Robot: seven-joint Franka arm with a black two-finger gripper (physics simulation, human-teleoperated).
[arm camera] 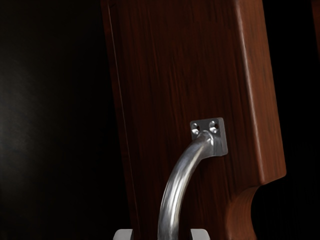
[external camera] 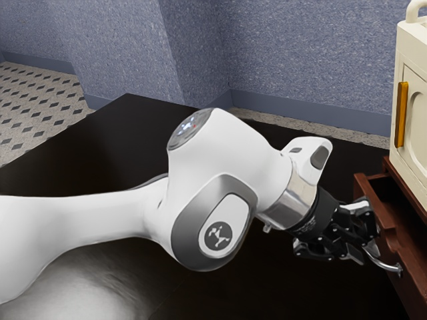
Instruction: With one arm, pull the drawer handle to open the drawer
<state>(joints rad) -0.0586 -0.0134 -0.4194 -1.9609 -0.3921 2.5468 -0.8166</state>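
"Where does the job stand?"

"At the exterior view's right, a wooden drawer [external camera: 399,243] sits partly open, its curved metal handle [external camera: 388,266] on the near part of its front, beside a robot's gripper [external camera: 371,240]."

"And the jaws?"

"Wide, the fingertips [arm camera: 200,234] flanking the handle with a gap on each side. The drawer is part-way out; a firm grip and, in all likelihood, a further pull are left."
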